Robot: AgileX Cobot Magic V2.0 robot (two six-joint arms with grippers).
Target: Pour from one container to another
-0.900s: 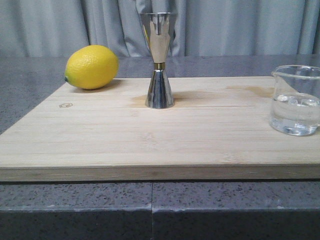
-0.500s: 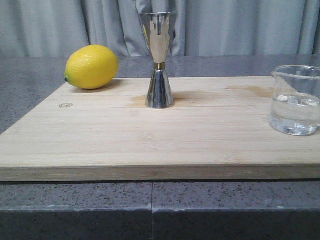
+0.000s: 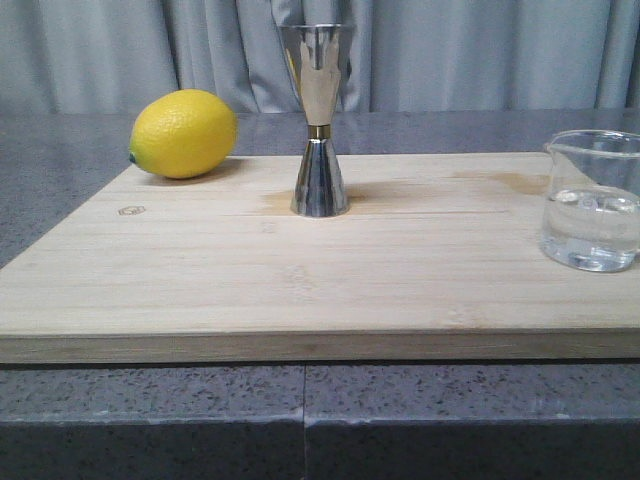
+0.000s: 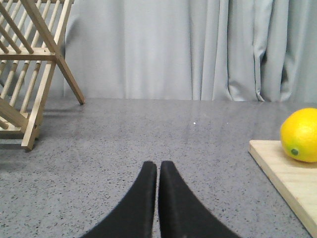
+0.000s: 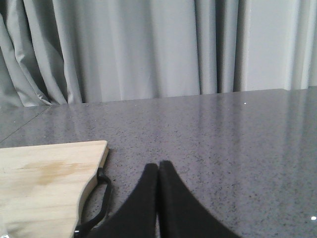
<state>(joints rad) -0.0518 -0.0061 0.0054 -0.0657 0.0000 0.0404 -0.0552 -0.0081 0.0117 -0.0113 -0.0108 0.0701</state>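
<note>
You have nothing done yet: both the left hand (image 4: 158, 171) and right hand (image 5: 158, 171) are pressed together over the bench (image 3: 300, 410), while the water-filled beaker (image 3: 592, 200) and upright jigger (image 3: 318, 120) wait untouched on the board (image 3: 300, 270).

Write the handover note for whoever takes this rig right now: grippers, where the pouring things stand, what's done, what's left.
Left gripper: shut, empty, over bare countertop beside the cutting board.
Right gripper: shut, empty, over countertop off the board's other end.
Glass beaker: upright at the board's right edge, holding clear liquid.
Steel jigger: upright mid-board toward the back; the lemon sits to its left, apart.
Done: nothing; neither vessel is held.
Left: grasp the beaker, probably with the right arm, carry it to the jigger, pour into the top cone.
</note>
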